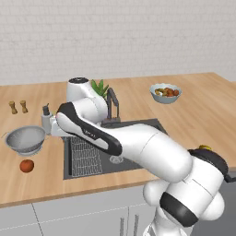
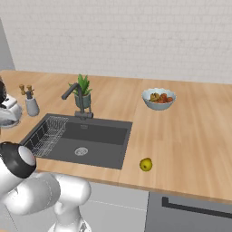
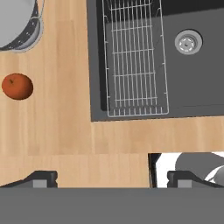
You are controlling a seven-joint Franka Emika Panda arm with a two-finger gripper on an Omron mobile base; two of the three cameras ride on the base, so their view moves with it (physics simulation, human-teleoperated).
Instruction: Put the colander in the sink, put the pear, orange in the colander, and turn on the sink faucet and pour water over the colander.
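The colander (image 1: 25,139) sits on the tabletop (image 1: 193,110) left of the sink (image 1: 147,126); likely light, stiff, slippery metal, best pinched at its thin rim; gripper (image 3: 111,179) spread wide, holding nothing.

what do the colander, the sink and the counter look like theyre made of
Colander: looks like metal, silver-grey with a dull sheen, finely perforated wall, thin rim.
Sink: dark grey and matte, perhaps composite or coated metal; its drain looks like shiny steel.
Counter: looks like wood, light tan planks with faint grain.
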